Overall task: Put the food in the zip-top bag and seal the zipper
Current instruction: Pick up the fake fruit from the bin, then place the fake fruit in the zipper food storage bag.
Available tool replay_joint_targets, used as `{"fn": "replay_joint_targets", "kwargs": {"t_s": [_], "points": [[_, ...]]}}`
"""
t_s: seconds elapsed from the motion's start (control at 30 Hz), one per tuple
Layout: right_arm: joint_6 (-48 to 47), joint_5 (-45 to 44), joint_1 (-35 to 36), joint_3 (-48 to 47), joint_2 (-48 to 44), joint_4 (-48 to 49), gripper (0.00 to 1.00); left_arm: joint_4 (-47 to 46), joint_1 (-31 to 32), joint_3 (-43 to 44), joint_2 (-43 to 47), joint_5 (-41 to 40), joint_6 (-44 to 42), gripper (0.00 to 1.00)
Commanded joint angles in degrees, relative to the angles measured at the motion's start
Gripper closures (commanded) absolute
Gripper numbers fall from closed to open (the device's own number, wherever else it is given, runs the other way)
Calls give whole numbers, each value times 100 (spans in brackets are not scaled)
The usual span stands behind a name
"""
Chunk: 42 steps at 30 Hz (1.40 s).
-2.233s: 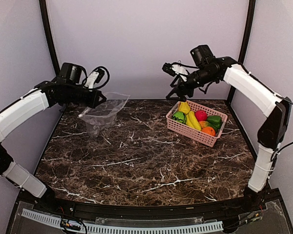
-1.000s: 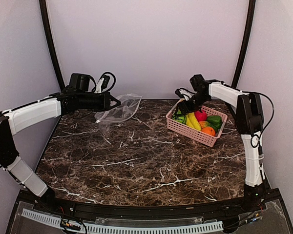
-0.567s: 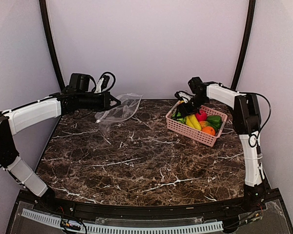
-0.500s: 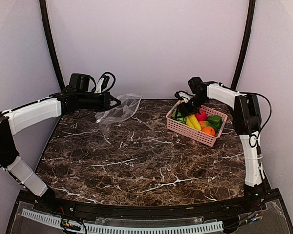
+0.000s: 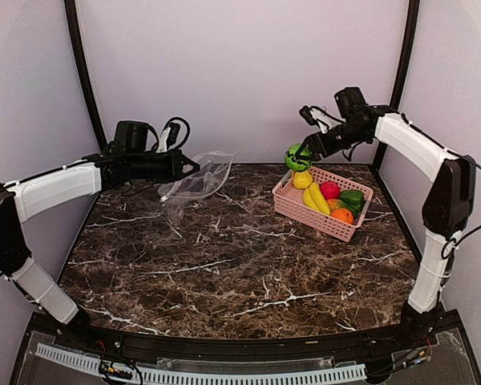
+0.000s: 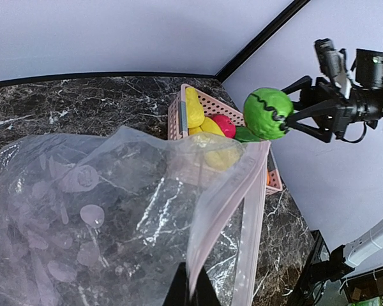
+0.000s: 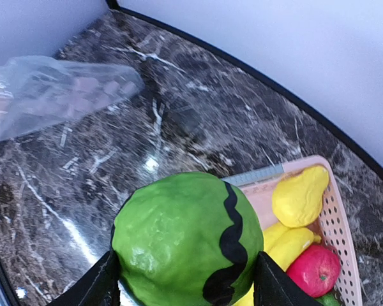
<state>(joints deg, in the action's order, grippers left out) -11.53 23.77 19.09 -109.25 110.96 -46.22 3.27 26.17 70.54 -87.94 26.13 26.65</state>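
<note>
The near stretch of the marble table [image 5: 224, 265] is bare stone. Farther back on the right sits the pink basket [image 5: 321, 215]. It holds a pear [image 5: 302, 179] at its far left corner, a banana [image 5: 317, 198] beside that, a red fruit [image 5: 329, 190], a green pepper [image 5: 352, 197] and an orange [image 5: 342, 215] half tucked under the pepper. At the far left the bag [image 5: 199, 180] hangs slack from the left gripper [image 5: 182, 166], whose fingers are pinched together on its top edge. Its mouth gapes toward the basket, with the two halves of the zipper [image 6: 225, 207] apart. Through the bag's clear wall only table and basket show. Whether its dotted lower end touches the table I cannot tell. The right gripper [image 5: 302, 152] is clamped on a green ball [image 5: 296, 157] with a black wavy stripe. The ball is lifted clear, above the basket's far left corner and well apart from the bag. In the left wrist view the fingers [image 6: 190, 292] are cut off by the bottom edge. In the right wrist view the ball [image 7: 188, 245] hides all but two fingertips [image 7: 92, 288] and most of the basket, and the pepper is a sliver at the edge.
</note>
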Motion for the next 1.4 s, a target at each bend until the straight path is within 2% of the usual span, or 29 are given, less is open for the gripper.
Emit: {"fn": "replay_joint_targets", "kwargs": {"t_s": [0.0, 0.27, 0.43, 0.57, 0.7, 0.87, 1.17, 1.37], "points": [[-181, 1273, 191, 18, -485, 245, 56, -239, 56, -39, 16, -9, 147, 99], [73, 2455, 986, -751, -391, 429, 56, -309, 135, 79, -105, 10, 291, 99], [155, 2662, 1585, -1550, 90, 501, 56, -468, 188, 146, -156, 35, 397, 99], [156, 2632, 1838, -1762, 357, 617, 56, -456, 199, 285, -143, 91, 461, 99], [96, 2349, 2004, -1547, 443, 843, 56, -458, 204, 421, -55, 213, 571, 99], [-45, 1383, 2224, -1286, 456, 1030, 56, -483, 216, 491, 48, 345, 690, 99], [-96, -152, 2425, -1539, 854, 907, 53, -562, 221, 434, 92, 352, 779, 99], [-211, -408, 2559, -1616, 1004, 746, 42, -615, 221, 385, 105, 314, 840, 99]]}}
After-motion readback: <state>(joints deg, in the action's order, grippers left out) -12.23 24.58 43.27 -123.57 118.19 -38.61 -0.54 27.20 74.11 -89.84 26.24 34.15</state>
